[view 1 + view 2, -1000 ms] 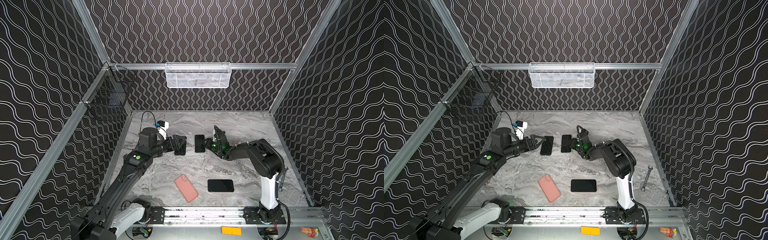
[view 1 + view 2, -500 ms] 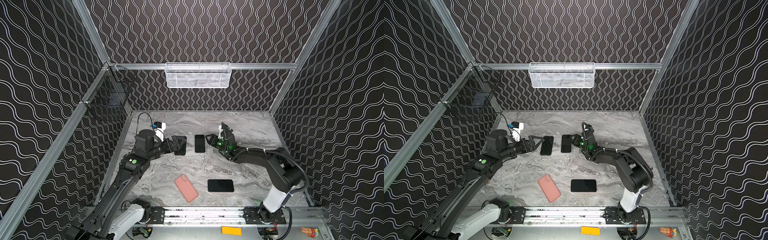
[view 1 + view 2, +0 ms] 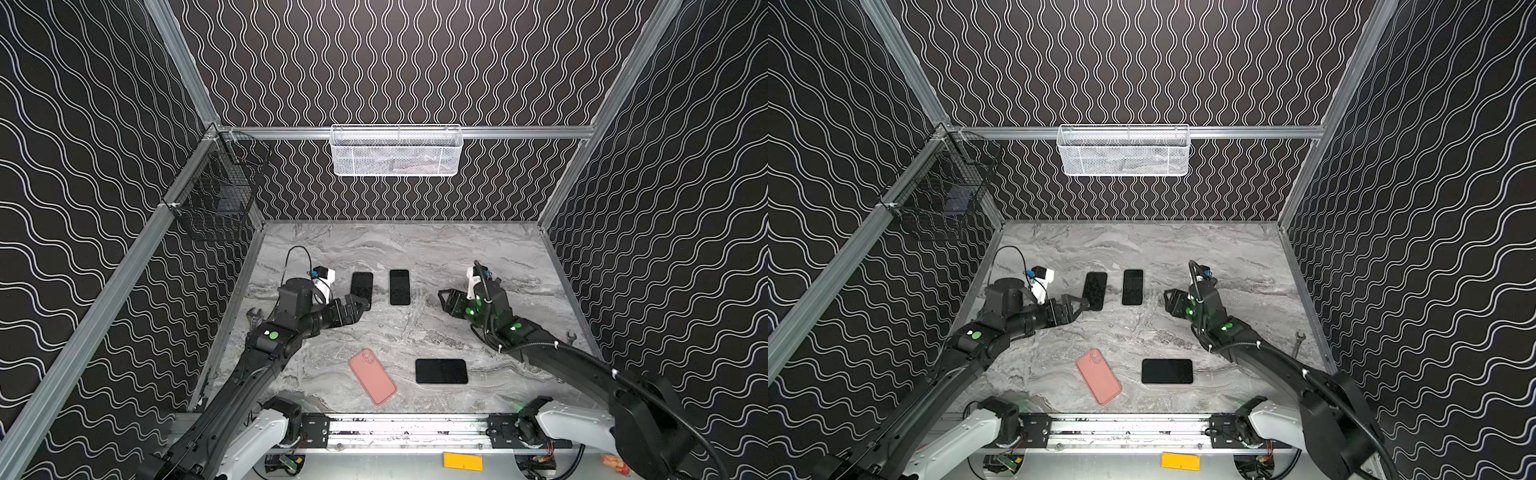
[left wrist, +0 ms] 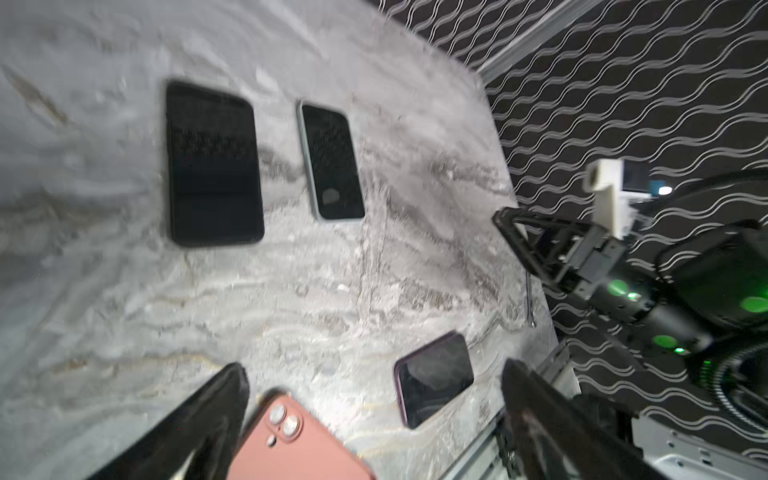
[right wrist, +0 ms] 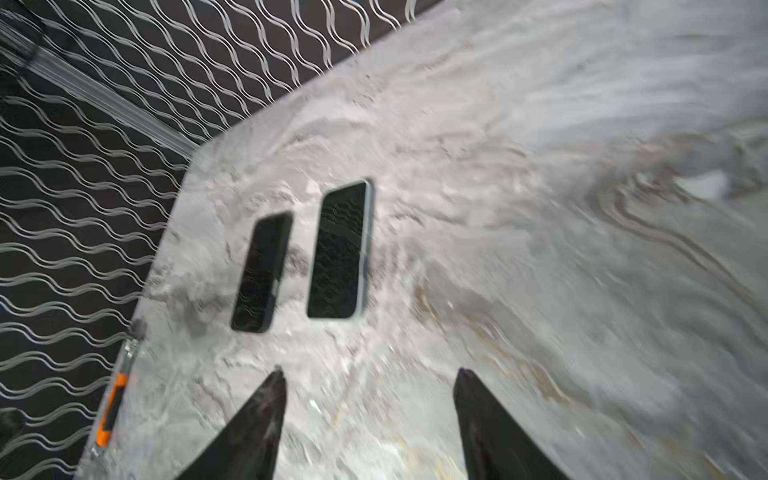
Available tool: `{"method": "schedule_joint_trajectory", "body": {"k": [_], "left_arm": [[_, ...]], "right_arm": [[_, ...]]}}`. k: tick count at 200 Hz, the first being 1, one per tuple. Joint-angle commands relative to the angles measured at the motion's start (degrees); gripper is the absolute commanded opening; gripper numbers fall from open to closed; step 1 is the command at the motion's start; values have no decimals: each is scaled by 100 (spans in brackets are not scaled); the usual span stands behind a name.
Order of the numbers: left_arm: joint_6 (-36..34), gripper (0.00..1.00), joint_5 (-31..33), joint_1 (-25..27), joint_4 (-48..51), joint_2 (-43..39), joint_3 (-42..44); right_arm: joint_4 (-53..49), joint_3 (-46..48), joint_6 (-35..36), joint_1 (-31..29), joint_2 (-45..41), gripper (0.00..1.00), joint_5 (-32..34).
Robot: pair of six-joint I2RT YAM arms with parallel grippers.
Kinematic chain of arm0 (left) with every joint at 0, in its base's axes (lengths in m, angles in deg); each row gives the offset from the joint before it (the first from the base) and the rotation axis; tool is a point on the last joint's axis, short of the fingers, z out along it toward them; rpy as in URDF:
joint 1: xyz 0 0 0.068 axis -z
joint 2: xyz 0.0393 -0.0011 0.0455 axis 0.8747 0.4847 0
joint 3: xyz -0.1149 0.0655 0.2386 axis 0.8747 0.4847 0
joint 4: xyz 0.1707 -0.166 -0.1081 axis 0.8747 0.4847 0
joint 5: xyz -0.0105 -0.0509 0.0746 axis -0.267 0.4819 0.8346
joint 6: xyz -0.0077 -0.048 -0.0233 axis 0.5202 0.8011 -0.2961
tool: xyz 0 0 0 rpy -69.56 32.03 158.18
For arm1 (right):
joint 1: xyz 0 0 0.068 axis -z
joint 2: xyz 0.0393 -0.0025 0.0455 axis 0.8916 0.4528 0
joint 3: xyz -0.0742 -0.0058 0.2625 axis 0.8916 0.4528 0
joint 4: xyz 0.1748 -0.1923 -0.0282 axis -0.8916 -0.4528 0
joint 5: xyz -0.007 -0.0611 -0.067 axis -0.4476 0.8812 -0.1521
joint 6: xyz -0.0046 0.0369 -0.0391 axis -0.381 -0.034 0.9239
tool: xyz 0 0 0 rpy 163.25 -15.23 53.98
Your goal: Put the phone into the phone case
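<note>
Marble tabletop (image 3: 415,249). My left claw (image 4: 372,370), right claw (image 5: 370,372) spread, empty: pre-grasp. Phone (image 5: 338,251), pink case (image 5: 262,272) lie ahead. Next: pinch phone edgewise.

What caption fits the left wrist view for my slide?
Open left hand over marble table: pink case, two dark phones side by side.

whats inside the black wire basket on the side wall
Through the black wire basket a dark bluish flat shape shows low inside, in both top views; it is too dim to identify. Wire and shadow hide whatever else may lie there.
</note>
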Motion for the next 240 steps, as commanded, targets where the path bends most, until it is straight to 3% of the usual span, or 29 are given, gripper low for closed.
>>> {"method": "schedule_joint_trajectory", "body": {"k": [1,30,52,126,156,193,240], "left_arm": [[157,99,-217,39,-342,-18,267],[506,99,-108,399,-604,-31,629],[724,99,209,1001,-775,130,701],[1247,99,412,2407,-1783,1418,647],[1199,99,11,2655,-2078,2071,426],[950,99,-440,2865,-2087,2677,133],[259,99,-208,2883,-1621,3319,-586]], "right_arm": [[-776,312,-264,82,-434,70,-33],[-998,742,-593,171,-908,72,-318],[-1138,896,-790,188,-984,73,-546],[-1428,991,-978,202,-754,76,-1278],[-1339,1112,-1073,198,-627,76,-1537],[-1903,1060,-1143,198,-831,77,-1364],[-2654,1110,-1462,188,-1393,78,-1605]]}}
